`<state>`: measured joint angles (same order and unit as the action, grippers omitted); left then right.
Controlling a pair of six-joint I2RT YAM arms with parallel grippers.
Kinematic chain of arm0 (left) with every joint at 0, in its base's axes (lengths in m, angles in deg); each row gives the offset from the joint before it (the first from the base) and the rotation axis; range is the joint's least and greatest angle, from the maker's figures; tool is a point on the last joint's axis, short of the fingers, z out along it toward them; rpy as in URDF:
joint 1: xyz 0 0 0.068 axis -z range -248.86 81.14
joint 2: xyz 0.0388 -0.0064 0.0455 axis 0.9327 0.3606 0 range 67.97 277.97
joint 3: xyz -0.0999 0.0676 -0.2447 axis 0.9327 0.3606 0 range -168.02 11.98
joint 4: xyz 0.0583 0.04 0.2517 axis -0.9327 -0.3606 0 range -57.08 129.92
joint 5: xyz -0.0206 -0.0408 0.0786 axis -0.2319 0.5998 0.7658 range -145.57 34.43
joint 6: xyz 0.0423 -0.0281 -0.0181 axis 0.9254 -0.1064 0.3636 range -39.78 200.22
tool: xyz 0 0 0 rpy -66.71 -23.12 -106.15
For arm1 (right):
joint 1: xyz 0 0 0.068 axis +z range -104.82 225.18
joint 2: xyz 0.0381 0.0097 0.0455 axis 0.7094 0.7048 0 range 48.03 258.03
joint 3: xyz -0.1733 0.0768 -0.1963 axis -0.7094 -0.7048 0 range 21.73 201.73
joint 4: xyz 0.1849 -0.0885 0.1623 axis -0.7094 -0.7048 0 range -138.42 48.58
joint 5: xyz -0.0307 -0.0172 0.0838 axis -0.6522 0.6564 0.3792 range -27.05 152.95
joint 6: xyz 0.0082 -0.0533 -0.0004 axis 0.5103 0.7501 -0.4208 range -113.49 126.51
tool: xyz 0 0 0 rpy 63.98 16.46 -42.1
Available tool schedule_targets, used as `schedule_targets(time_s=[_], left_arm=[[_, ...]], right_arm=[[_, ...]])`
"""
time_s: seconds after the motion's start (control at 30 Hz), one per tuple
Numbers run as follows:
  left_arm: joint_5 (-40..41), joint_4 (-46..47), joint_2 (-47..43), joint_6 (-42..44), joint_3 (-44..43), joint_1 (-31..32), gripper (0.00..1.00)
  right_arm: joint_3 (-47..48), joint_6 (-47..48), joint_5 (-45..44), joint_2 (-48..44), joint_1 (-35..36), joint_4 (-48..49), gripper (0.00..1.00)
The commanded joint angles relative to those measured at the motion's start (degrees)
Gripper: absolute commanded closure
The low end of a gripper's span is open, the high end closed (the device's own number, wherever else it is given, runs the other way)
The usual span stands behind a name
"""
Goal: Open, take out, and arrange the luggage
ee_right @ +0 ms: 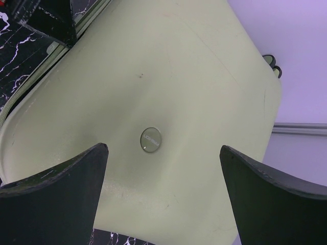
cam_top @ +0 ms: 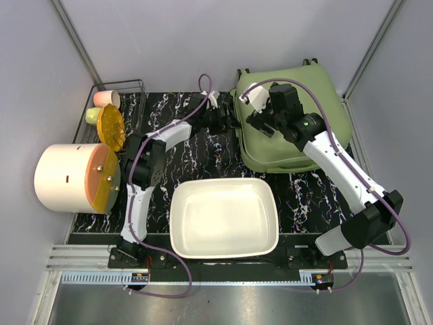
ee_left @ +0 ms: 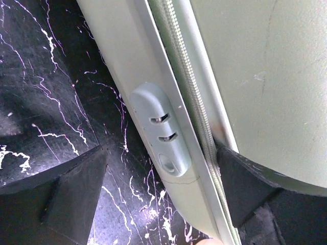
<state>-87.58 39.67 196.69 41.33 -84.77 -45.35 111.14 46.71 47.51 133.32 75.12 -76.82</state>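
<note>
The olive-green luggage (cam_top: 311,88) lies flat and unzipped at the back right of the black marbled mat. My left gripper (cam_top: 223,122) is open at its left edge. In the left wrist view (ee_left: 161,153) one finger is over the mat and the other over the lid, straddling a grey side fitting (ee_left: 161,130) and the zipper (ee_left: 189,87). My right gripper (cam_top: 259,120) is open and empty over the lid's left part. In the right wrist view (ee_right: 163,147) its jaws stand wide over the lid (ee_right: 168,76), near a round badge (ee_right: 150,140).
A white rectangular bin (cam_top: 177,223) sits at the front middle. A cream cylinder with an orange lid (cam_top: 71,177) lies at the left. A wire rack (cam_top: 132,88) with cups and an orange strainer (cam_top: 111,127) stands back left. Walls close in behind and at both sides.
</note>
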Motion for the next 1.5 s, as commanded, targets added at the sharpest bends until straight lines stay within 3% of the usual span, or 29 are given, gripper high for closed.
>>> schedule_targets(time_s=[0.0,0.13,0.23,0.5,0.7,1.03,1.47], left_arm=[[9.68,-6.78,1.08,5.94,-4.23,4.09,0.04],[2.05,0.05,3.72,-1.52,-6.6,4.09,0.01],[1.51,3.94,0.67,-2.68,-7.31,4.61,0.01],[3.79,-3.25,-5.41,3.29,-16.45,8.66,0.01],[4.5,-6.08,-6.21,3.48,-20.85,10.59,0.01],[3.36,-2.57,-7.88,0.32,-24.89,11.47,0.01],[0.63,2.54,-4.63,-6.63,-29.55,11.56,0.01]], right_arm=[[0.59,-0.21,0.76,-0.31,-0.23,1.21,0.0],[0.86,-1.01,1.55,-0.57,-0.31,0.33,0.0],[0.33,-0.92,2.43,-1.71,-0.31,0.07,0.0],[-0.55,0.4,6.04,-6.11,-0.05,5.07,0.0],[3.05,1.62,7.8,-8.3,3.46,3.23,0.0],[-3.35,11.64,0.78,-11.38,7.6,1.91,0.0],[-18.74,34.4,-16.37,-12.44,7.68,20.62,0.0]])
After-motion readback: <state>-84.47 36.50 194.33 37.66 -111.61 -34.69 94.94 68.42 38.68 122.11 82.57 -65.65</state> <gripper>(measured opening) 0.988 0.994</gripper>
